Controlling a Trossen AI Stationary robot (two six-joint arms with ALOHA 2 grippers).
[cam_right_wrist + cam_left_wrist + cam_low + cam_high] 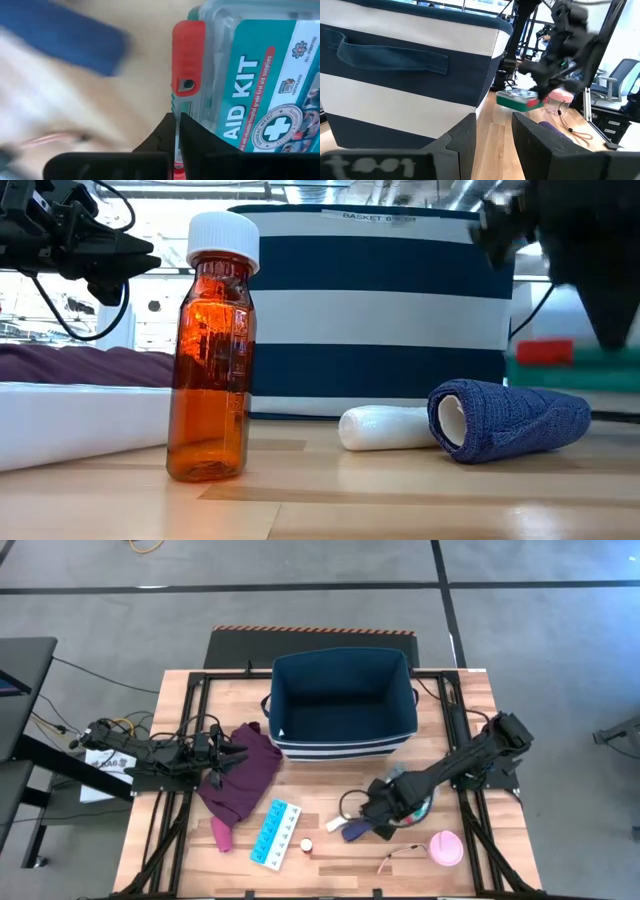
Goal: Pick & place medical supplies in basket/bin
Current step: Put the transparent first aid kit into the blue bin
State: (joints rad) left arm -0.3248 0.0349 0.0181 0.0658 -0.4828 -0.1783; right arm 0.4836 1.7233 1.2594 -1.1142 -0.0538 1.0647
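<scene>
The teal-white first-aid kit box with a red latch hangs above the table, my right gripper shut on it; in the high view the arm covers most of it. On the table lie a dark-blue bandage roll, a white roll, an amber bottle, a light-blue pill organizer and a clear jar with a pink lid, a tan cord by it. The striped dark-blue bin stands at the far middle. My left gripper waits open at the left over the maroon cloth. My right gripper pinches the kit's thin side edge just beside the red latch, between its two fingers. The fingers come from above, pointing down. The kit is lifted clear of the table and lies about level under the gripper.
The bin's near wall stands between the two arms. The bandage rolls lie just under and beside the lifted kit. Bare wood shows between the bin and the pill organizer.
</scene>
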